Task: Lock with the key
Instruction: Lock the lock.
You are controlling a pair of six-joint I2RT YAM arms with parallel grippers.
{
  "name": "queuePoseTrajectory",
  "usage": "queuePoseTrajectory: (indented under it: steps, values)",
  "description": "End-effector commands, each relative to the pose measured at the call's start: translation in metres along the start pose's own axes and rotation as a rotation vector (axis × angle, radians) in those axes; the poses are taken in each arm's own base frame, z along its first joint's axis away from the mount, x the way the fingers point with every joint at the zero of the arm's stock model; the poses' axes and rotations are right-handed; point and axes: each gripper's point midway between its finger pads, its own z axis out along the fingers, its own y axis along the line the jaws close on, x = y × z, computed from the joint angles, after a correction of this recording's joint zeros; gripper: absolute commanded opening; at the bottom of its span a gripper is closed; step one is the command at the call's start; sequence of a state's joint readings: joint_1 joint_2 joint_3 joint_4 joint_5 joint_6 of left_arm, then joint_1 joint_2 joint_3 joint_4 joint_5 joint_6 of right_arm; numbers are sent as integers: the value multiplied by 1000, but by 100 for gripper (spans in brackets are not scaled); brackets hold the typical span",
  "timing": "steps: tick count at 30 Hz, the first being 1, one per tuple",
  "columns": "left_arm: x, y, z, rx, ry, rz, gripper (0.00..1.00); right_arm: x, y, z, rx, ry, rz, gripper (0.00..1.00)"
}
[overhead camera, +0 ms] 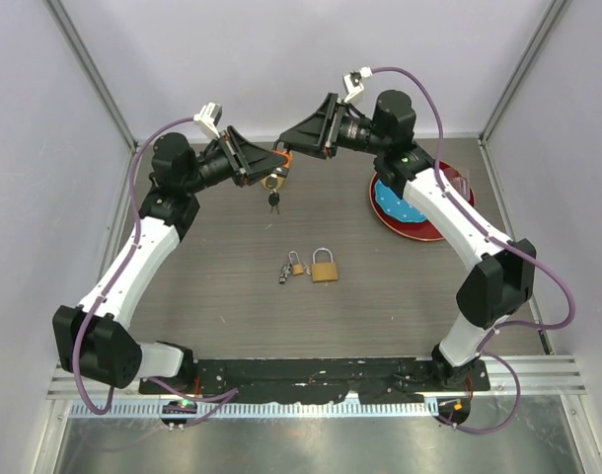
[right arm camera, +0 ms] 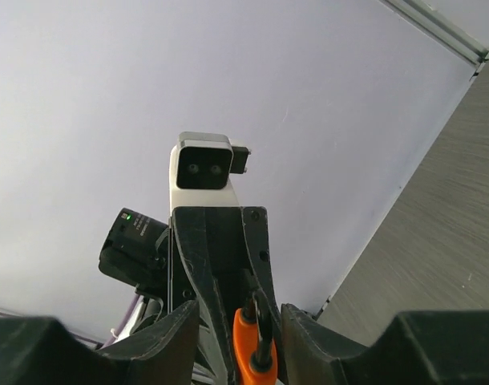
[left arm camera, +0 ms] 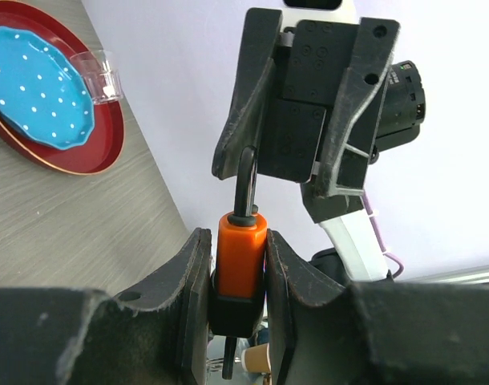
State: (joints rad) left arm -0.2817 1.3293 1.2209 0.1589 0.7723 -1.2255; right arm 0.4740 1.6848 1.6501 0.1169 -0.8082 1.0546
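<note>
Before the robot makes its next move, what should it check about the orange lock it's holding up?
1. Left gripper clamps the orange padlock by its body: ok.
2. Right gripper straddles the shackle: ok.
3. Right jaws closed on the shackle: not ok, a gap shows.
4. Key hangs under the padlock: ok.
5. Shackle pushed fully in: cannot tell.

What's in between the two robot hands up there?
An orange padlock: the left gripper clamps its body, and its black shackle reaches into the right gripper. The left wrist view shows it.
</note>
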Motion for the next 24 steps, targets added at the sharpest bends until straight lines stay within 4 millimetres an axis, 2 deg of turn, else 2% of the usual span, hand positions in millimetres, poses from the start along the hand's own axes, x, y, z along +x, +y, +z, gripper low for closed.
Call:
queuePoseTrajectory:
  steps: [1,7,13,14,18,19,21,22,23,24]
  values:
    - [-10,-41,-2,115,-17,96,0,-10,28,5,-108,-23,-57,49]
    - [-13,-42,1,126,-17,91,0,-8,22,13,-110,-8,-46,40]
    - [-13,-42,2,128,-11,89,0,-9,26,18,-125,-6,-50,12]
    - [-13,-42,2,130,-13,92,0,-8,26,19,-127,-3,-50,3]
    - [-14,-38,4,119,-8,90,0,-7,25,18,-123,7,-56,2]
    - [-14,-38,4,117,-6,95,10,-7,25,18,-122,5,-56,2]
    - [-15,-34,5,101,-9,98,21,-8,27,18,-121,6,-57,2]
    - [-17,-36,4,96,-14,110,35,-8,27,18,-121,4,-59,2]
    - [-18,-27,3,53,-14,118,41,-10,29,18,-122,3,-68,2]
    - [-18,-28,1,41,-16,132,45,-9,28,19,-115,8,-62,2]
